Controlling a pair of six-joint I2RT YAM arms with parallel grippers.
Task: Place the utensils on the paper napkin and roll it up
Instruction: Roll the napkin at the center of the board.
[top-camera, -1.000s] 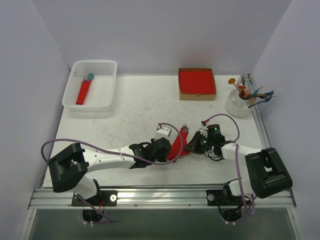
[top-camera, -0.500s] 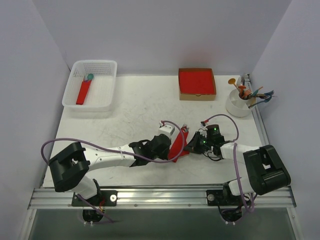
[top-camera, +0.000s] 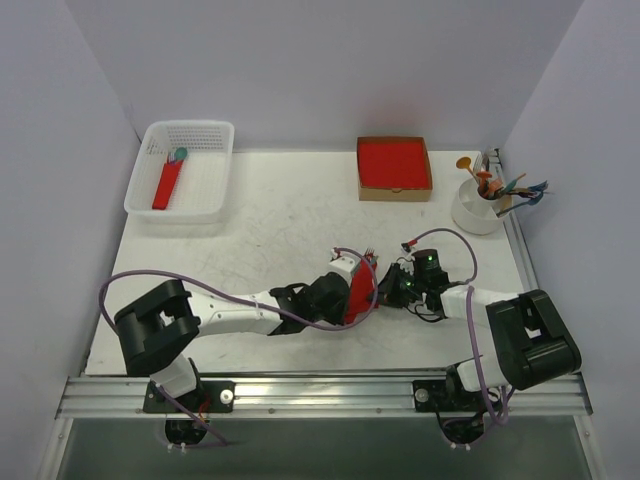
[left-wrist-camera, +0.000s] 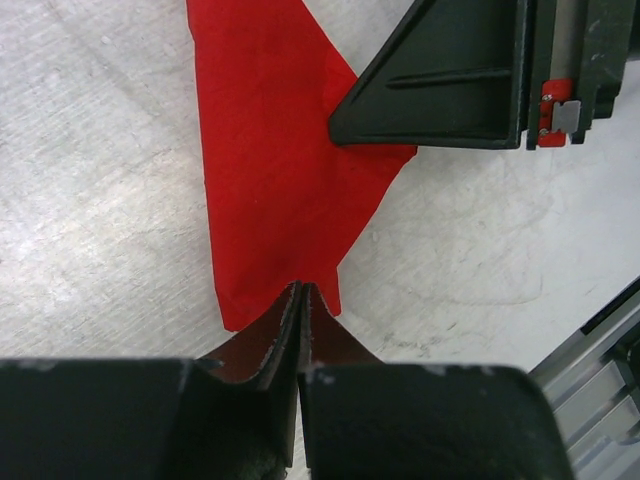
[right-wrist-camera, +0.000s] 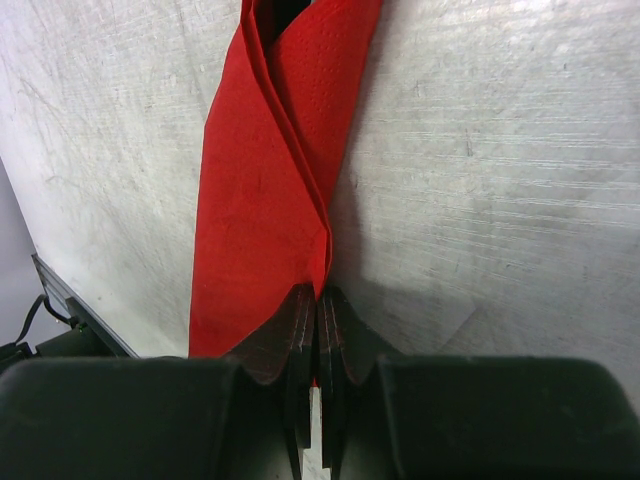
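The paper napkin (top-camera: 361, 296) is a red sheet folded into a narrow strip near the table's front, between my two grippers. Grey fork tines (top-camera: 369, 254) of the utensils stick out of its far end, and the rest of them is hidden in the folds. My left gripper (top-camera: 341, 296) is at the napkin's left side, and in the left wrist view the left gripper (left-wrist-camera: 302, 289) is shut on the napkin (left-wrist-camera: 268, 170) at its near edge. My right gripper (top-camera: 392, 289) is on the other side. The right wrist view shows the right gripper (right-wrist-camera: 318, 296) shut on the overlapped napkin (right-wrist-camera: 258, 210).
A white basket (top-camera: 143, 202) at the far left holds a red roll with a teal spoon head (top-camera: 167, 184). A brown cardboard box of red napkins (top-camera: 394, 166) sits at the back. A white cup (top-camera: 476, 212) of colourful cutlery stands at the far right. A metal rail (top-camera: 320, 393) runs along the near edge.
My left gripper has moved right up against the napkin and closed on its edge. The napkin now looks narrower and more bunched. The right gripper has stayed put, shut.
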